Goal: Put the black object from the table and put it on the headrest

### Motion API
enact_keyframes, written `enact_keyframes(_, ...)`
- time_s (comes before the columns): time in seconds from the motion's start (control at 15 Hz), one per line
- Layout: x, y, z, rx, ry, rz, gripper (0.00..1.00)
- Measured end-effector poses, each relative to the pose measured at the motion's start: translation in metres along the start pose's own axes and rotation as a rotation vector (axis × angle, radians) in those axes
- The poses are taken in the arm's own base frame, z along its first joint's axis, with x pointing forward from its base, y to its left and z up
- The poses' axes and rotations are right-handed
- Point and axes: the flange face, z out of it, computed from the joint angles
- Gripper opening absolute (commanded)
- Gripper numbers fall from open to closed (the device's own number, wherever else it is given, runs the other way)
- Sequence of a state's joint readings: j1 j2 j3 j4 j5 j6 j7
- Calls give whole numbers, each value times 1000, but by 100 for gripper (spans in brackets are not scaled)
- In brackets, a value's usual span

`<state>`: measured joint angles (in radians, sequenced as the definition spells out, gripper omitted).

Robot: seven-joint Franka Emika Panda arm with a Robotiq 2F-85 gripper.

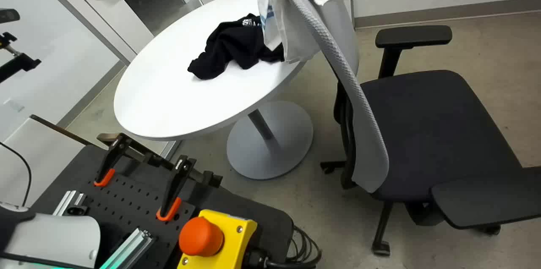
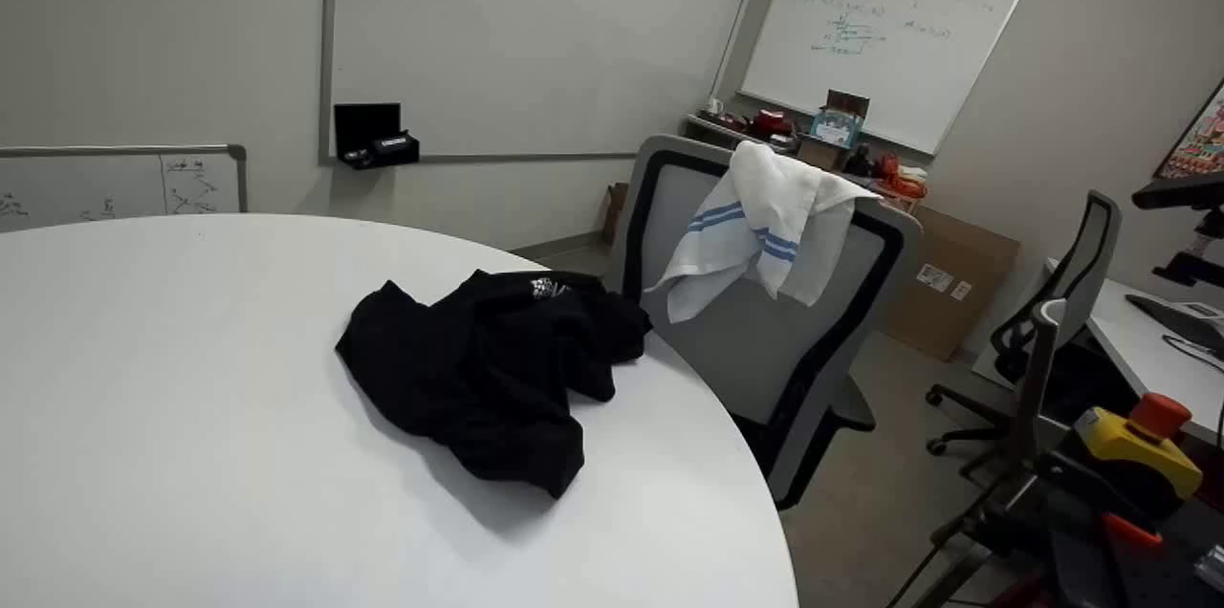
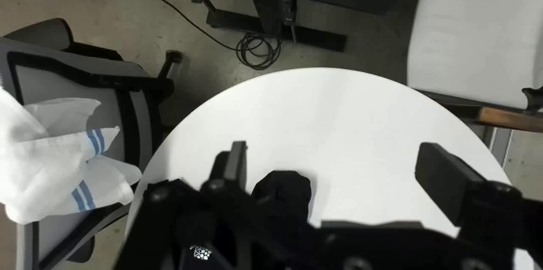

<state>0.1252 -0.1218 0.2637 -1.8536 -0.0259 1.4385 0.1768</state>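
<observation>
Now the pick-up is judged to be still ahead: the crumpled black cloth (image 2: 492, 374) is seen loose on the round white counter (image 2: 191, 398), and the black fingers (image 3: 443, 181) are spread wide, with nothing held! Next, a centring over a raised fold, a descent and a firm pinch seem called for, then a carry to the top of the grey mesh chair back (image 2: 755, 345), where a blue-striped white fabric towel (image 2: 765, 226) is draped, so a snag may be met. The cloth is laid near the counter's edge beside the chair back, while broad white surface is offered on the far side from it
</observation>
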Motion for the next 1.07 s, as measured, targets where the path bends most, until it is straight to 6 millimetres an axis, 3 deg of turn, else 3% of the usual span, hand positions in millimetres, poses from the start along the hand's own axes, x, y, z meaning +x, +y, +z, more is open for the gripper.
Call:
enact_keyframes(0.27, 1, -2, 2, -4, -3, -7, 100)
enact_keyframes(0.53, 16, -20, 19, -60, -25, -66, 100)
enact_keyframes(1.07, 90, -51, 59, -238, 177, -93, 100)
